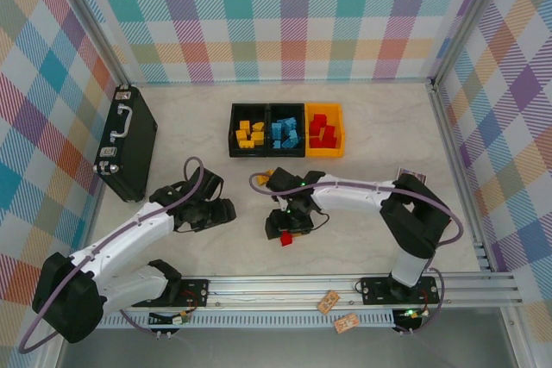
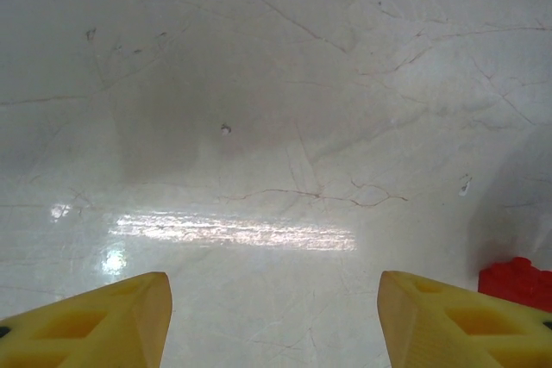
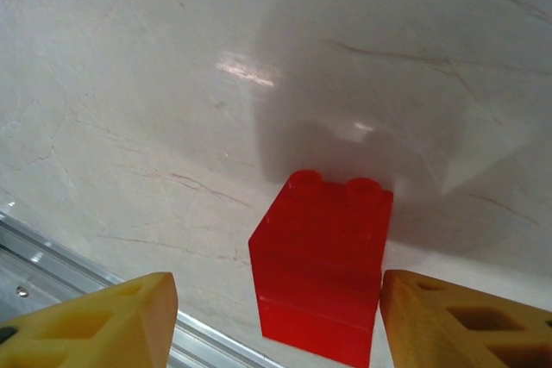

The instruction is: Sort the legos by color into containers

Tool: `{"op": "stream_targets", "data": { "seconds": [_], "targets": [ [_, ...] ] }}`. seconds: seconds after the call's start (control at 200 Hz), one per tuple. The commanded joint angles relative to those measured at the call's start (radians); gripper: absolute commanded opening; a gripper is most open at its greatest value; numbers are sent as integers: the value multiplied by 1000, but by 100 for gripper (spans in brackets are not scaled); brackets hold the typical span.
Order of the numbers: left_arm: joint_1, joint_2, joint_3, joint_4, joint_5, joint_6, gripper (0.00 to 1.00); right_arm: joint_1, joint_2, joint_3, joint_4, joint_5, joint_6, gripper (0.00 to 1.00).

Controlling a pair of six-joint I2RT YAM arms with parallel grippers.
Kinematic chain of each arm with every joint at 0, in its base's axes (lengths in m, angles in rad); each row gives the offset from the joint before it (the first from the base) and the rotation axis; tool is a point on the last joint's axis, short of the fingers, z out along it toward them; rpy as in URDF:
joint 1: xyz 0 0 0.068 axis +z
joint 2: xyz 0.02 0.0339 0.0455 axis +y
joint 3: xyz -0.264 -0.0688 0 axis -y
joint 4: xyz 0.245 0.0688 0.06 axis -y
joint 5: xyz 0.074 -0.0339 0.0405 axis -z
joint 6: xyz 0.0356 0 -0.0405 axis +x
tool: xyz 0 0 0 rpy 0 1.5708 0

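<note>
Right gripper [image 3: 274,301] hanging open astride red brick [image 3: 321,265], not clamping yet; left gripper [image 2: 272,299] hovering open, empty. Containers [image 1: 268,154] already holding most legos [image 1: 285,134], colour-sorted.

Plaid panel walls [image 1: 293,15] on three sides (pastel checks: teal, orange, purple, pink). Pale marbled tabletop [image 1: 379,127], thin veins, soft glare patches. Aluminium rail [image 1: 285,286] along near edge. Black briefcase [image 1: 127,144] at left.
</note>
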Motion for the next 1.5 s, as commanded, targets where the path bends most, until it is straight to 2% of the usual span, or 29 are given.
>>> {"op": "stream_targets", "data": {
  "seconds": [0.0,0.11,0.45,0.715,0.975,1.255,1.495],
  "targets": [
    [-3,-25,-24,-20,16,-26,64,28,43,58,-79,69,14,57],
    [-2,-41,-30,-26,20,-28,64,44,60,75,-99,116,14,44],
    [-13,-75,-57,25,56,-55,64,44,67,103,-177,216,-43,25],
    [-54,-22,-46,94,59,-79,64,17,-5,106,-203,285,-70,22],
    [-109,75,17,158,54,-83,64,-67,-95,103,-223,320,-111,20],
    [-176,210,100,241,50,-85,64,-237,-168,146,-233,329,-181,20],
    [-232,323,200,284,35,-81,64,-405,-112,279,-212,327,-244,20]
  ]
}}
